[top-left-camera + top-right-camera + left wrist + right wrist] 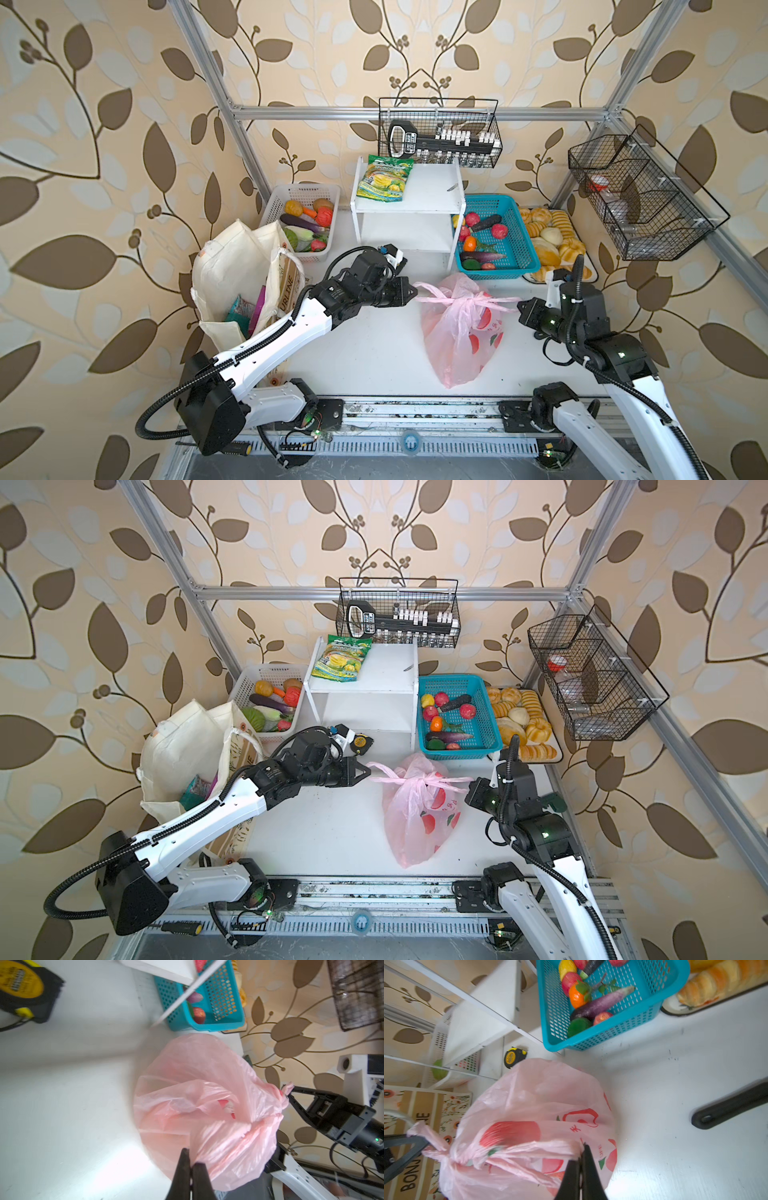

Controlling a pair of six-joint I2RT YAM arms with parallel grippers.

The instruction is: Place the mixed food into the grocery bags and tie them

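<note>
White counter (365, 353), leaf-papered walls. Left fingers (180, 1176) and right fingers (591, 1180) each pinch shut on a handle of the pink plastic bag (453, 345) mid-counter; its crossed knot (465, 301) apparently needs tightening. At far left, the canvas tote (228, 266) holds packets (239, 311) and looks untied.

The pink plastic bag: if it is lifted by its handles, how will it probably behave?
Probably floppy: the pink plastic bag is thin, wrinkled film draped over its contents. Likely bottom-heavy when lifted, since the filled part bulges. The thin, stretched handles might slip or tear.
</note>
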